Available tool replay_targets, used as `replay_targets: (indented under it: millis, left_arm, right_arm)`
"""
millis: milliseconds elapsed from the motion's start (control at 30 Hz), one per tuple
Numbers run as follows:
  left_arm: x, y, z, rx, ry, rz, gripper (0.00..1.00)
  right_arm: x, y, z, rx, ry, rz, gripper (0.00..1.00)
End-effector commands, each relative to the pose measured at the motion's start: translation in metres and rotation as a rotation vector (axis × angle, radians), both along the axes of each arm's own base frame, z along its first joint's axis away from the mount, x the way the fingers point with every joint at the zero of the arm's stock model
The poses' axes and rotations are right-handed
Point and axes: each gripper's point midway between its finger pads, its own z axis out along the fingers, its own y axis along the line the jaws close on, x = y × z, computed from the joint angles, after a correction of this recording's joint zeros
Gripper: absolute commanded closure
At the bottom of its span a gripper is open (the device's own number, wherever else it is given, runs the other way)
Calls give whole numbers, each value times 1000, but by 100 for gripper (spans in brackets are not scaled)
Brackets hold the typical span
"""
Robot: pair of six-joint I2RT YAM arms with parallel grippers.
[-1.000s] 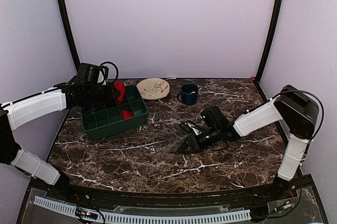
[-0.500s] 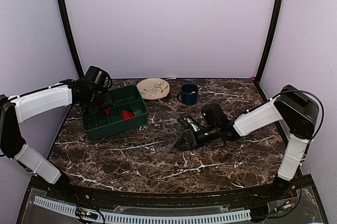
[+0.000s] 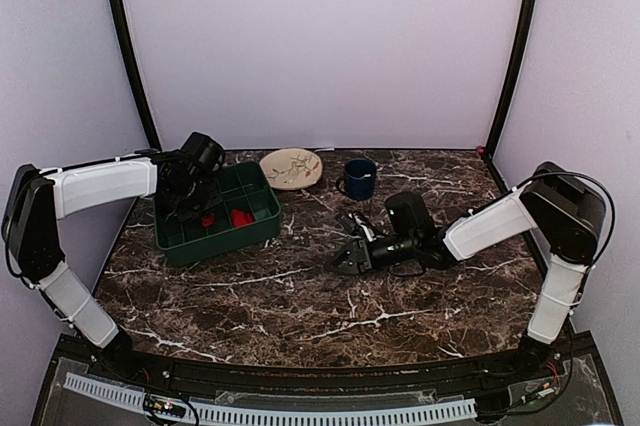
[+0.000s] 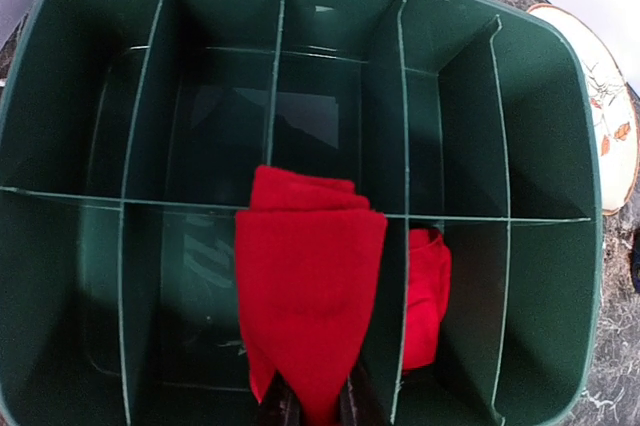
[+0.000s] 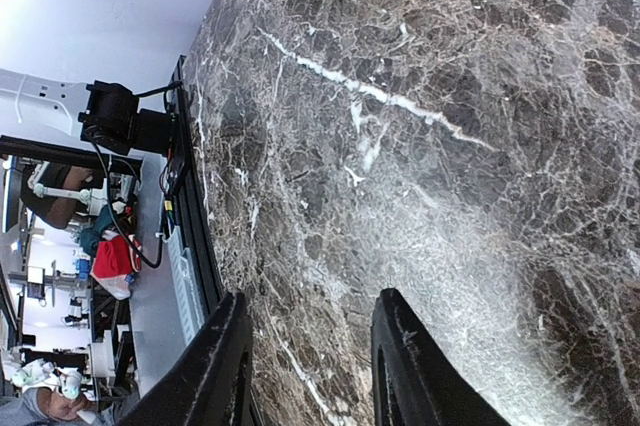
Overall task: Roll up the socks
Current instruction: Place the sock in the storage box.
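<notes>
"Both grippers busy?"

"No. The left gripper point(image 4: 318, 408) was clamped on a rolled red sock point(image 4: 310, 296), held over the middle of the green divided bin point(image 4: 60, 146) and covering a divider crossing. Whether it touched the dividers, I couldn't tell."

"Any other sock?"

"A second red sock point(image 4: 428, 291) lay in the compartment just to its right."

"And the right gripper?"

"The right gripper point(image 5: 315, 366) was partly open around nothing, low over the marble table point(image 5: 450, 146), well apart from the bin. A plate point(image 3: 291, 167) and blue mug point(image 3: 358, 178) stood behind."

Matt red knit-cloth sock roll point(image 4: 310, 286); smooth, semi-gloss green plastic bin point(image 4: 540, 136); polished, dark, white-veined marble-look worktop point(image 5: 450, 66).
</notes>
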Motion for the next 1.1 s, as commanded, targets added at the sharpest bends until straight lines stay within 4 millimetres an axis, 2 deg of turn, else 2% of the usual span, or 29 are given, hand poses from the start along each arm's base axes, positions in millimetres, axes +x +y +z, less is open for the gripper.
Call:
replay_targets:
  millis: [0, 167, 367, 567, 1067]
  left_arm:
    - [7, -4, 8, 8, -16, 28, 100]
    - [8, -6, 2, 42, 23, 36, 100]
    - [-1, 0, -6, 68, 61, 66, 100]
    - [-2, 7, 1, 115, 55, 57, 100]
    - [8, -4, -13, 153, 99, -5, 100]
  right_arm:
    - [2, 1, 24, 78, -36, 5, 61]
    - [-1, 0, 23, 82, -32, 8, 61]
    - [-2, 1, 23, 93, -27, 14, 61]
    - [0, 7, 24, 112, -19, 23, 61]
    - [3, 10, 25, 121, -11, 26, 60]
